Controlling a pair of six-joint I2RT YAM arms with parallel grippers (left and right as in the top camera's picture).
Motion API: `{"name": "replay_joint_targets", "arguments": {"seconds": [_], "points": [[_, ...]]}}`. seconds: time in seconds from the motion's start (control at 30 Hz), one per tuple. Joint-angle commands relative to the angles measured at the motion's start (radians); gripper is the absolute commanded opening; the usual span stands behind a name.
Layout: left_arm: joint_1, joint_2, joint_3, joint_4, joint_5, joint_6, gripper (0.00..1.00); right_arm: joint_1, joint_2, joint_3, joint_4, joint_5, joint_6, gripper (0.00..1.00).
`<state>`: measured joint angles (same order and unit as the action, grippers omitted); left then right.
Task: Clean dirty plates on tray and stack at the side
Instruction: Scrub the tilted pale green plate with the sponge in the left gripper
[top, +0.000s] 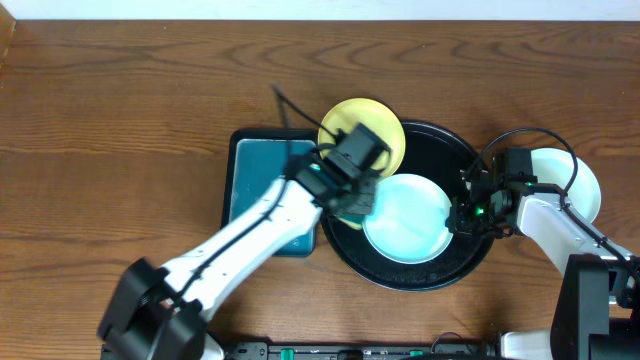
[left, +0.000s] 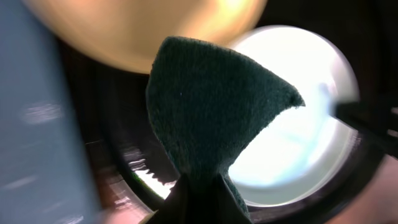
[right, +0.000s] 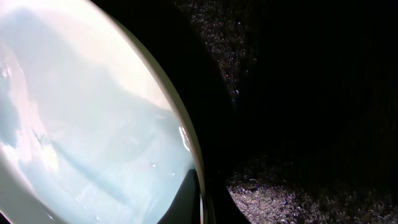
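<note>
Tray (top: 400, 278), centre-right: mint plate (top: 405, 220) inside; yellow plate (top: 345, 118) at its upper-left rim, partly covered. Left gripper (left: 200, 190) pinches sponge (left: 211, 106). Right gripper (top: 466, 215) at mint plate's rim, jaws lost in shadow, but shut. Third plate (top: 588, 180) far right, half hidden.

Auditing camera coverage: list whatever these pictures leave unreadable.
Overhead: left arm covers much of the teal sponge dish and the yellow plate's lower edge.
Left wrist: yellow plate blurred; sponge hides the mint plate's left side.
Right wrist: right tool's fingers cut off by the bottom edge; grip unclear.
</note>
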<state>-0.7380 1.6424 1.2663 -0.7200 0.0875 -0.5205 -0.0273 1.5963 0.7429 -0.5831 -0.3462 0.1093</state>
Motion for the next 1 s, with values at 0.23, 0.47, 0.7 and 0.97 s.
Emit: {"name": "replay_joint_targets", "arguments": {"seconds": [0.23, 0.47, 0.7, 0.97], "points": [[0.200, -0.042, -0.006, -0.085, -0.026, 0.068, 0.08, 0.026, 0.026, -0.021, 0.012, 0.027, -0.021, 0.01], [0.109, -0.026, -0.042, 0.099, 0.134, 0.098, 0.07, 0.026, 0.026, -0.021, 0.012, 0.027, -0.021, 0.01], [-0.035, 0.075, -0.055, 0.301, 0.134, -0.003, 0.07, 0.026, 0.026, -0.021, 0.011, 0.027, -0.021, 0.01], [-0.117, 0.258, -0.055, 0.504, 0.168, -0.153, 0.08, 0.026, 0.026, -0.021, 0.009, 0.027, -0.021, 0.01]]}}
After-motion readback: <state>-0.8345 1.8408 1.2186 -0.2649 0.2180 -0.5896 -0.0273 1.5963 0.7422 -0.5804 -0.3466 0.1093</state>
